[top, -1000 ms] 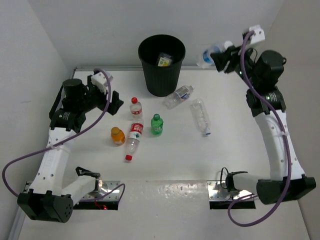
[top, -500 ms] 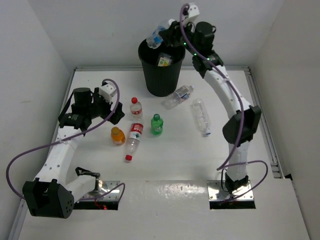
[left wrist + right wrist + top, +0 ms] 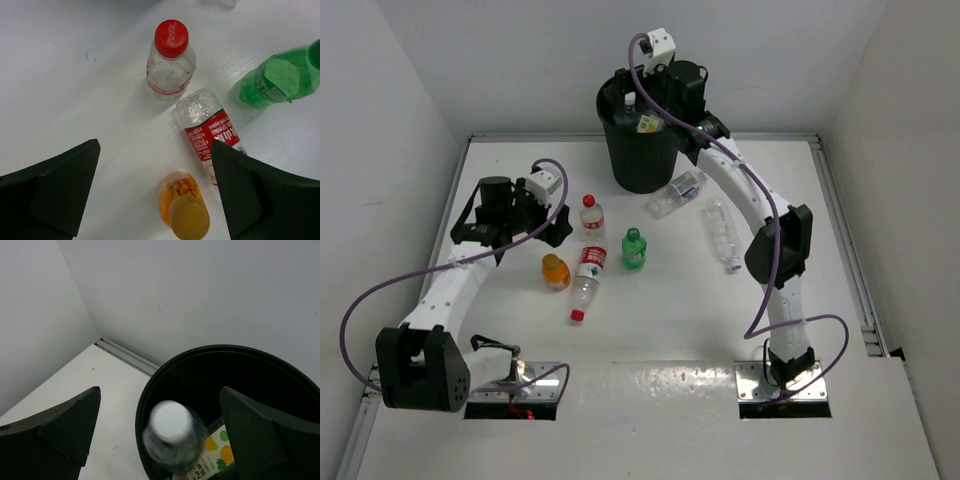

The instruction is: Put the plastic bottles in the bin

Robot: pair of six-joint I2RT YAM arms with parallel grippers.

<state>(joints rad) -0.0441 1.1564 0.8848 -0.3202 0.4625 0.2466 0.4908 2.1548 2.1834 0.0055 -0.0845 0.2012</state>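
I'd hold my right gripper centred over the bin, at the table's twelve o'clock, until the white-capped bottle is well inside. Its fingers stand wide, gripping nothing; the bottle sits loose in the bin's mouth. My left gripper, at nine o'clock, is wide and empty above the orange bottle.

I see the bin as smooth black plastic — fairly matt. The red-capped bottle is clear, glossy plastic; the green bottle translucent, its label maybe film. White table smooth, faintly shiny; base plates at six o'clock — bright metal.
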